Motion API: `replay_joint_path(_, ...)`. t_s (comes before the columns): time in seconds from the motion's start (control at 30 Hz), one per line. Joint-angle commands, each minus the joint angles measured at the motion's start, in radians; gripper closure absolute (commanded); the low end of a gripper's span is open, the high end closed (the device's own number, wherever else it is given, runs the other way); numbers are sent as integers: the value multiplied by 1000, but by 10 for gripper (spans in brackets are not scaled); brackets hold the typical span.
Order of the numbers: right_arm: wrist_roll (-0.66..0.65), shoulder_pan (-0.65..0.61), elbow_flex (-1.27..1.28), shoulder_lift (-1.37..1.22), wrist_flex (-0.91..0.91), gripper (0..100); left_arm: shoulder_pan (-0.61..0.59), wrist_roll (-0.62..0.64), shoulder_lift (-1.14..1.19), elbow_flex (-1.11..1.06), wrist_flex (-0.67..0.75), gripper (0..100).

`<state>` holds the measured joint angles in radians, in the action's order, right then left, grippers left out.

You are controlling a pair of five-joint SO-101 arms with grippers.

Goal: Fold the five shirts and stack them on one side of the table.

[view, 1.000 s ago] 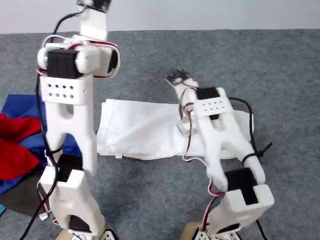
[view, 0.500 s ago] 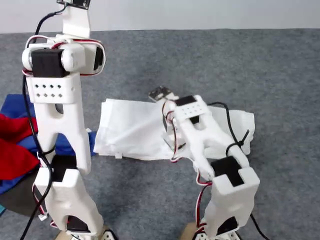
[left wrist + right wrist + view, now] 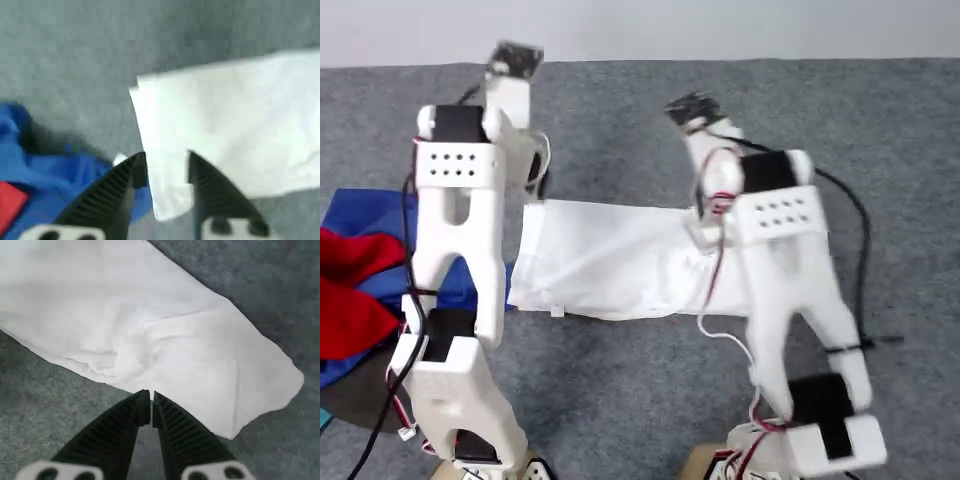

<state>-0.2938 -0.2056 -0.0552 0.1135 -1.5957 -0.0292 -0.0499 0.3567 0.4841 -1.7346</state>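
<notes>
Since a second ago the right arm has lifted off the cloth and swung back to the right, while the left arm has tipped forward and down toward the cloth's left end.

Grey, carpet-like counter (image 3: 880,130) carries everything. At its middle lies the white fabric shirt (image 3: 610,260), already folded into a long flat band running left to right, with its right end under the right arm. At the far left edge sits a loose heap: a blue cloth (image 3: 360,210) with a crumpled red cloth (image 3: 350,300) on top, just beside the shirt's left end and not yet folded.

The left hand (image 3: 165,157) hangs over the shirt's far left corner with its jaws parted, one either side of the short edge and not yet pinching it. The right hand (image 3: 150,392) has its jaws pressed together on nothing, tips poised at the shirt's long edge.

The shirt looks thin, light and limp. It will likely sag from wherever it is lifted, and its stacked layers could slide apart. The safest hold seems to be at the two corners of a short end, pinching every layer at once.

A small white tab (image 3: 557,312) juts from the near edge. No writing can be read on it or elsewhere.
</notes>
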Motion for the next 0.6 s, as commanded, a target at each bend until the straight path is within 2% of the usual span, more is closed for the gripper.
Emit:
replay_joint_path(0.0,11,96,-51,127,-67,976,-5,-46,-48,-79,-3,762)
replay_joint_path(0.1,11,196,-48,165,-119,976,-5,-115,-20,-110,3,760)
replay_joint_path(0.37,11,450,-35,179,-194,976,-80,-123,143,-91,58,759)
replay_joint_path(0.57,9,536,-31,180,-196,976,-130,-123,227,-36,109,759)
